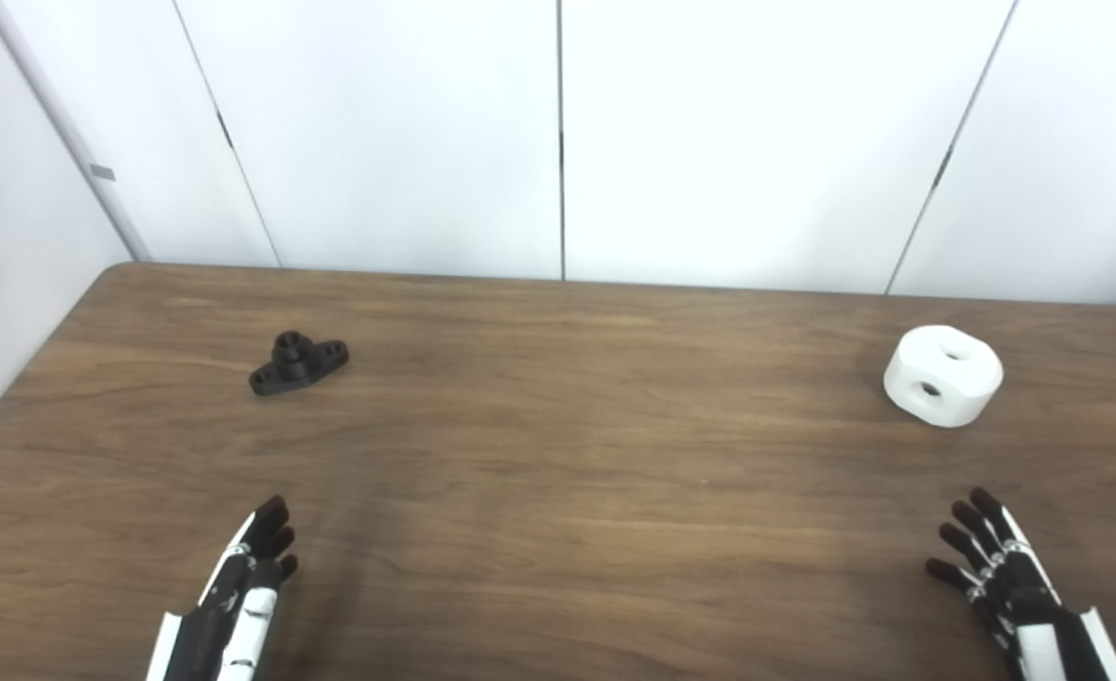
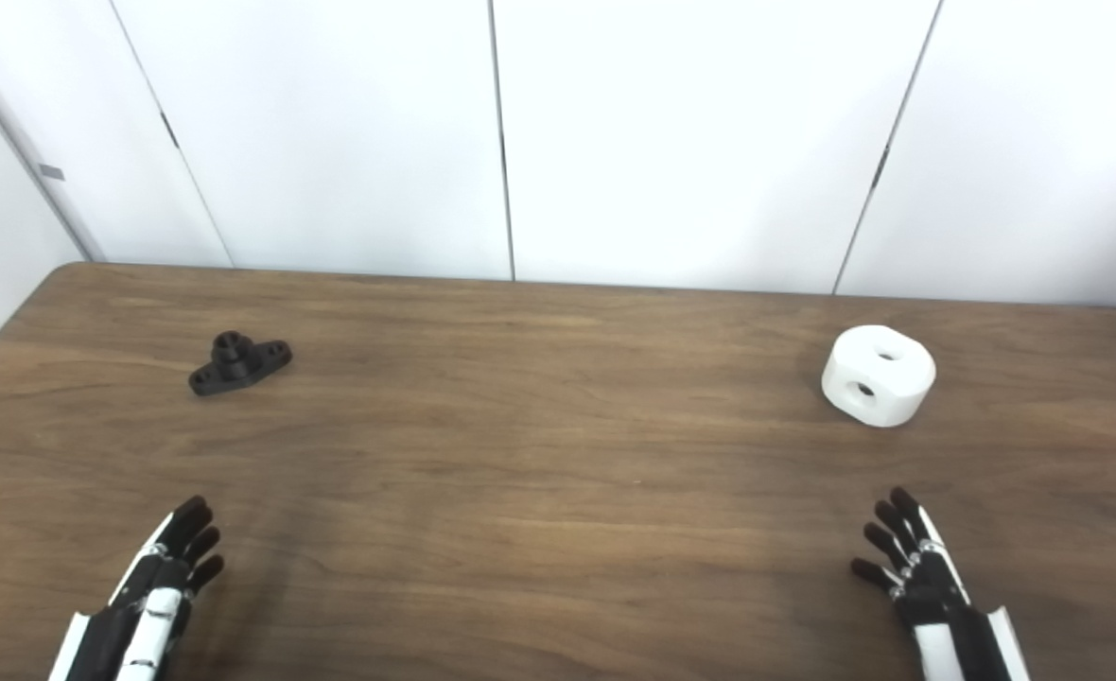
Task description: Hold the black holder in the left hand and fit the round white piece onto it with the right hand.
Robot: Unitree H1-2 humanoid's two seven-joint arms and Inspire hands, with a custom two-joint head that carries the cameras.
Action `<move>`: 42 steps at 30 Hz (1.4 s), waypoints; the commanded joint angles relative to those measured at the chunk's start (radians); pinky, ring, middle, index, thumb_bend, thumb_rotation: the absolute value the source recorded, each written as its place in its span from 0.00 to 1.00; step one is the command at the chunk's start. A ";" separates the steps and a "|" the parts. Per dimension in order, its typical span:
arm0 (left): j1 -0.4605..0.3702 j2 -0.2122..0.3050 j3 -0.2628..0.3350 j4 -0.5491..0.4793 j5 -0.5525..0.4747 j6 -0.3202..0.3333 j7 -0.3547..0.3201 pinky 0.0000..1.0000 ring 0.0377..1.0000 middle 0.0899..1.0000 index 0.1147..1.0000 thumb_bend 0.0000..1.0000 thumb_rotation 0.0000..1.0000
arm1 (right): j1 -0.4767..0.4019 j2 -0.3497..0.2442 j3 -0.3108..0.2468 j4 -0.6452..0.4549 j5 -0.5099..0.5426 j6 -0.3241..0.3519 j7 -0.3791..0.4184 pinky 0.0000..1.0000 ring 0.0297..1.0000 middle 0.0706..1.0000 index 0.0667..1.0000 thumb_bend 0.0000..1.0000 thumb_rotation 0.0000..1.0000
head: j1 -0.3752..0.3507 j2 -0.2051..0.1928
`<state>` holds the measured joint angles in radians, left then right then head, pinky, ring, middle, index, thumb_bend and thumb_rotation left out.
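Left eye view: I saw the black holder (image 1: pixel 298 362) far left on the table (image 1: pixel 558 492) and my left hand (image 1: pixel 241 591) empty, fingers straight. Right eye view: the white piece (image 2: pixel 878 375) sat far right, my right hand (image 2: pixel 917 572) spread and empty.

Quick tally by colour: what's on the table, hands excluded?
Black: 1, the black holder, lying on the left side of the table.
White: 1, the round white piece, on the right side, with holes on its top and side.
Total: 2. Both lie apart from the left hand and right hand, which hold nothing.
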<state>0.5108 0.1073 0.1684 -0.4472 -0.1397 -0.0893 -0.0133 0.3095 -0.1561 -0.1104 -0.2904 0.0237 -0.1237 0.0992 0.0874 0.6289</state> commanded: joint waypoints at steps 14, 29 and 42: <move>0.000 0.033 0.037 -0.071 -0.037 0.036 -0.011 0.92 0.94 0.94 0.93 0.46 0.76 | -0.002 0.022 0.015 -0.086 -0.034 0.034 -0.022 0.80 0.91 0.93 0.94 0.64 1.00 | -0.036 0.053; -0.014 0.045 0.057 -0.082 -0.063 0.069 -0.018 0.93 0.94 0.93 0.92 0.49 0.74 | -0.011 0.024 0.037 -0.141 -0.062 0.099 -0.043 0.81 0.91 0.93 0.95 0.64 1.00 | -0.038 0.082; -0.005 0.017 0.039 -0.060 -0.022 0.035 -0.027 0.91 0.93 0.93 0.91 0.48 0.72 | -0.002 0.001 0.017 -0.092 -0.024 0.061 -0.033 0.82 0.92 0.94 0.95 0.63 1.00 | 0.055 -0.004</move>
<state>0.5033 0.1252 0.2082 -0.4932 -0.1823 -0.0094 -0.0411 0.3148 -0.1454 -0.0808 -0.3699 -0.0142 -0.0157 0.0705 0.1242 0.6397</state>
